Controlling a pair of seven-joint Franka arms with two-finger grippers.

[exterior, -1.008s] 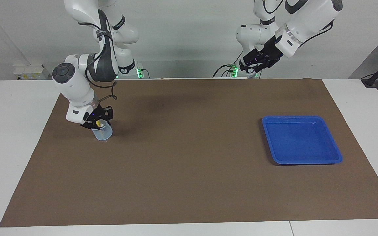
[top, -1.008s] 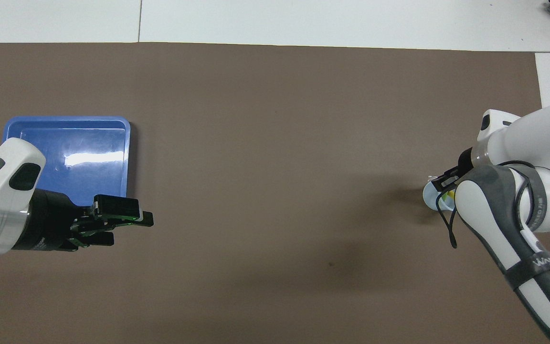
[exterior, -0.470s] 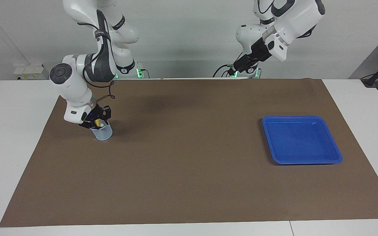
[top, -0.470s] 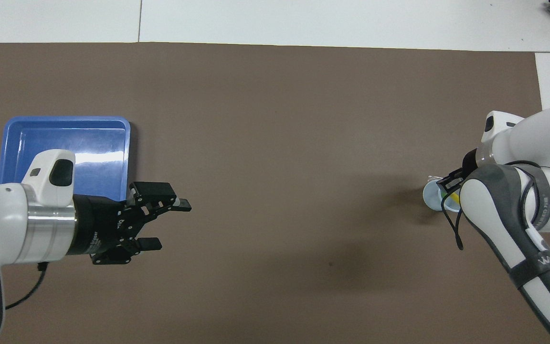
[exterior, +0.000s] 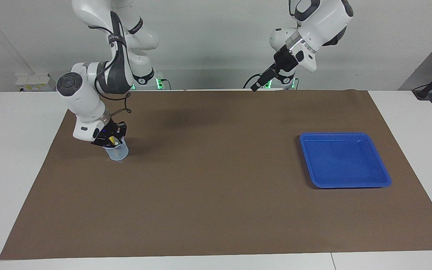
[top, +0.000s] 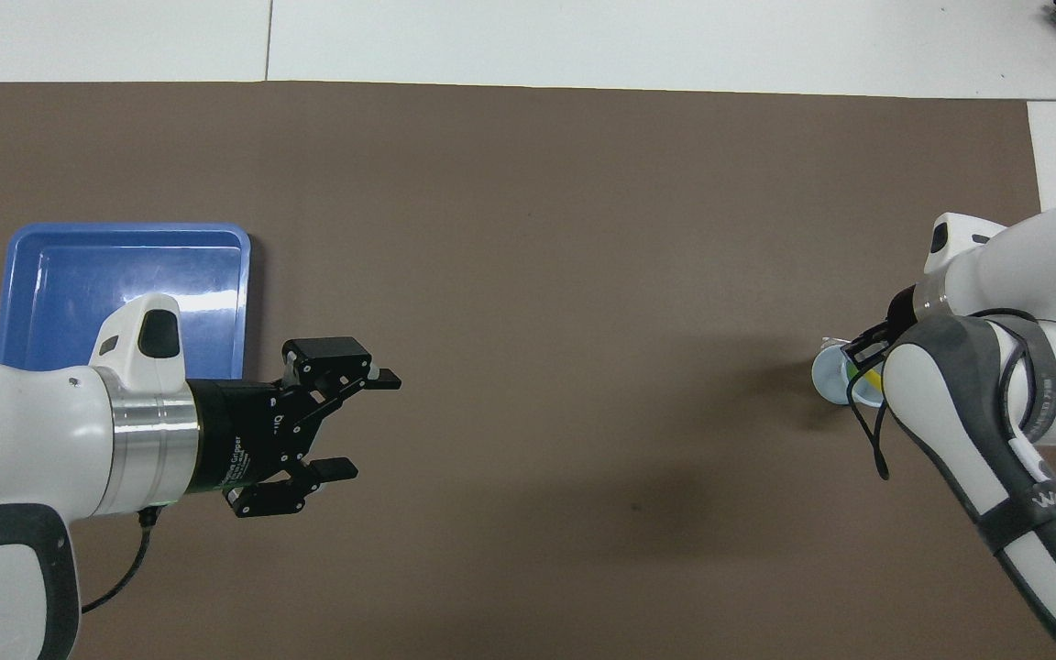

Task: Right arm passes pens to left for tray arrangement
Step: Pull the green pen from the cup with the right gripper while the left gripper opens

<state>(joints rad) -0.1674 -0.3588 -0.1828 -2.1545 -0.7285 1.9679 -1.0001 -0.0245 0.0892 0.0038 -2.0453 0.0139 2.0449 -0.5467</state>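
Brown mat [exterior: 216, 195] covers most of the desk [exterior: 17, 157]; its whole middle is bare, w/ wide room between cup and tray. Blue tray [exterior: 345, 159] sits at 3 o'clock in the facing view, near the left arm's end, nothing in it. Left pincer [top: 358, 426] hangs high over the mat, fingers wide apart, holding nothing. Right pincer [exterior: 111, 139] is down at the rim of a translucent cup [exterior: 117, 152] at 9 o'clock; a yellow pen [exterior: 114, 141] tip shows between its fingers, but grip can't be told. Other pens hidden inside; right arm blocks part of the cup from overhead.
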